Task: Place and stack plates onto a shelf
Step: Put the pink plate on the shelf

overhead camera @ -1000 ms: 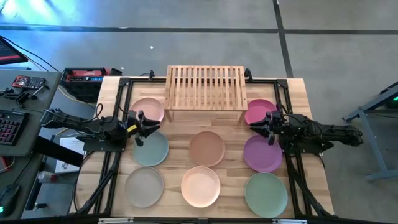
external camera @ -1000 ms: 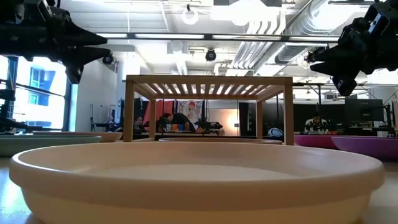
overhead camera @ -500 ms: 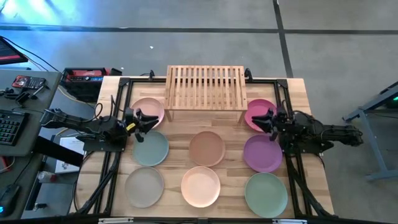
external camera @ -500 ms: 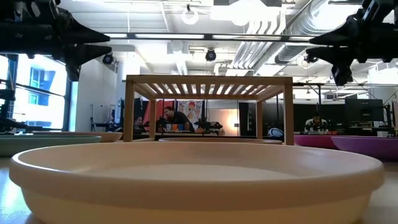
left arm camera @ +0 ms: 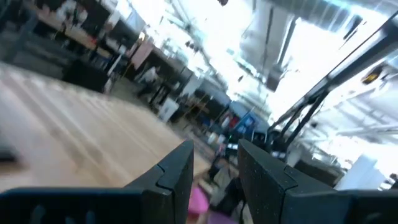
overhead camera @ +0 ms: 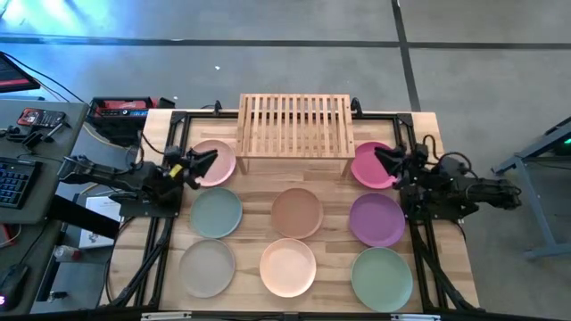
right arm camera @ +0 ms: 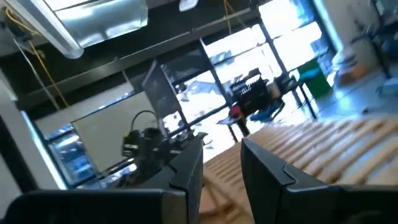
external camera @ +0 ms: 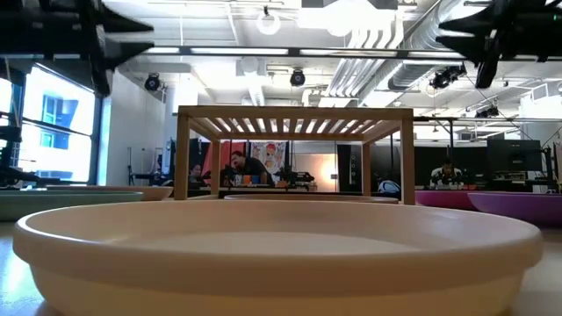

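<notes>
- Bamboo shelf [overhead camera: 294,127] stands at the table's far edge with its slatted top bare, so no plate is stacked on it yet.
- Eight plates lie singly on the tabletop [overhead camera: 426,134] in front of and beside the shelf, none overlapping, probably so each can be picked by its rim.
- Pink plate [overhead camera: 214,161] sits just beside the shelf's left end; the left gripper [overhead camera: 202,164] hangs over its near-left rim, fingers apart with nothing between them.
- Magenta plate [overhead camera: 370,164] lies just beside the shelf's right end; the right gripper [overhead camera: 390,160] hovers over its right rim, fingers parted a little, gripping nothing.
- Both arms are rising and tilting up, away from these two nearest plates.
</notes>
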`<state>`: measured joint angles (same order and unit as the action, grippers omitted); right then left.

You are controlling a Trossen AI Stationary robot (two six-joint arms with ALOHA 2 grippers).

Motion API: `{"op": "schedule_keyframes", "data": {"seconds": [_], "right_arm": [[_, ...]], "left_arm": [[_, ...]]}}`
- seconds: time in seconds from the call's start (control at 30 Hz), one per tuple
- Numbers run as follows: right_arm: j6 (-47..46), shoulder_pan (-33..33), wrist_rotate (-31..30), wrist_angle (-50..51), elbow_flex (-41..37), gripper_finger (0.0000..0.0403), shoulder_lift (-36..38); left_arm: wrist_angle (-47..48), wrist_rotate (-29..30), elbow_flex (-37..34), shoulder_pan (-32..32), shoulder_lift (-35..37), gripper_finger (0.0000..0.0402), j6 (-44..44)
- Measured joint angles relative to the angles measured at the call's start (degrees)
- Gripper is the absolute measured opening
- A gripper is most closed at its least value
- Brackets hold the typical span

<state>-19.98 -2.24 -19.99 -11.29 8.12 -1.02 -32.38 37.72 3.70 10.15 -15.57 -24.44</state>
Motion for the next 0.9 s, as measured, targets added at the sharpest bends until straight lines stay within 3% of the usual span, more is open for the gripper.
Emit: {"op": "schedule_keyframes", "data": {"seconds": [0.17,0.43,0.7,0.9], "right_arm": [[4.6,0.0,-4.5,9.9,8.7,0.0092,-1.1],[0.9,0.0,-12.6,39.5,27.5,0.0092,-9.6],[-9.6,0.0,-12.1,64.7,40.7,0.0092,-23.7],[-18.7,0.0,-5.9,75.6,43.3,0.0092,-32.9]], "left_arm": [[-0.2,0.4,5.7,0.0,0.0,0.0113,7.9],[3.5,0.5,13.7,0.0,0.0,0.0113,15.0],[10.9,0.7,18.0,0.0,-1.1,0.0113,14.1],[13.4,1.8,18.2,0.0,-2.8,0.0113,14.0]]}}
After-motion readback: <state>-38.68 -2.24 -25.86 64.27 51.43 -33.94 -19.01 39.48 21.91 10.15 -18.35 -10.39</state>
